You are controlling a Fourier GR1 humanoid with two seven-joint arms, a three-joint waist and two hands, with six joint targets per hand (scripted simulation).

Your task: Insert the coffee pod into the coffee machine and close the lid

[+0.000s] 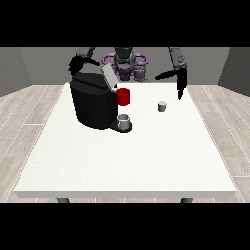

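A black coffee machine [93,104] stands on the table's left half, its grey lid [108,76] tilted up. A small grey coffee pod [162,106] sits upright on the table to the right of the machine. The hand at the view's right [179,80] hangs above and behind the pod, apart from it, with fingers straight and pointing down and the thumb out to the left. The hand at the view's left [77,64] hovers over the machine's back left corner, holding nothing I can see.
The machine's red pod holder juts out from its right side. A grey cup [124,122] sits on the machine's drip base. The white table [127,161] stretches towards the camera.
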